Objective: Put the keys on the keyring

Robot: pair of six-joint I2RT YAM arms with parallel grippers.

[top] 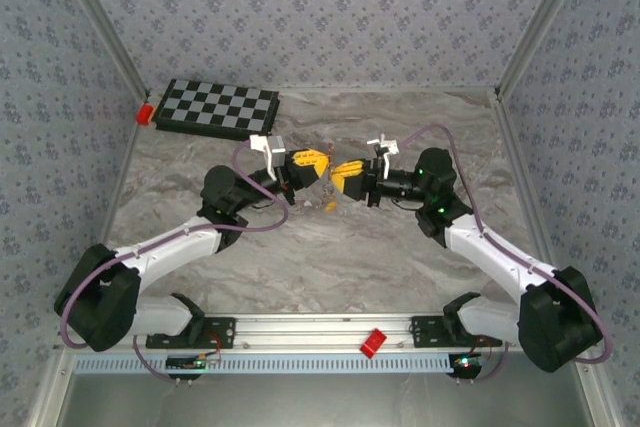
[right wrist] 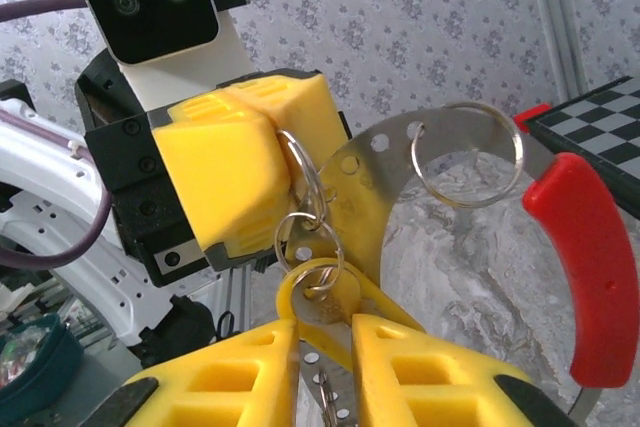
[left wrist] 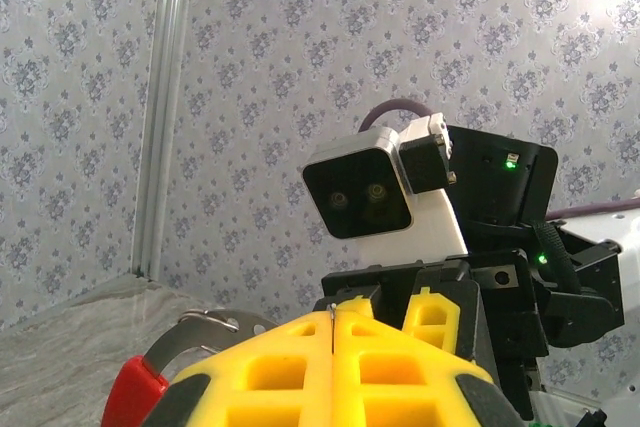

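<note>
My left gripper (right wrist: pixel 285 152) is clamped on the keyring (right wrist: pixel 400 147) at its metal arc, above mid-table. My right gripper (right wrist: pixel 322 332), just right of it, is still open around a key (right wrist: pixel 345 292), yellow head toward that arc, blade running back between my fingers.

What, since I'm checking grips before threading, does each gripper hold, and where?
Left gripper pinches the keyring at the bare metal end of its arc; right gripper is still open around a key below its yellow head.

The top camera looked down from high and far behind the arms' bases over the marbled grey table (top: pixel 300 267). Each wrist camera sat close behind its own yellow jaws, facing the other wrist's white boxy camera (left wrist: pixel 385 192) (right wrist: pixel 150 2). All three shared the spot between the jaws.
</note>
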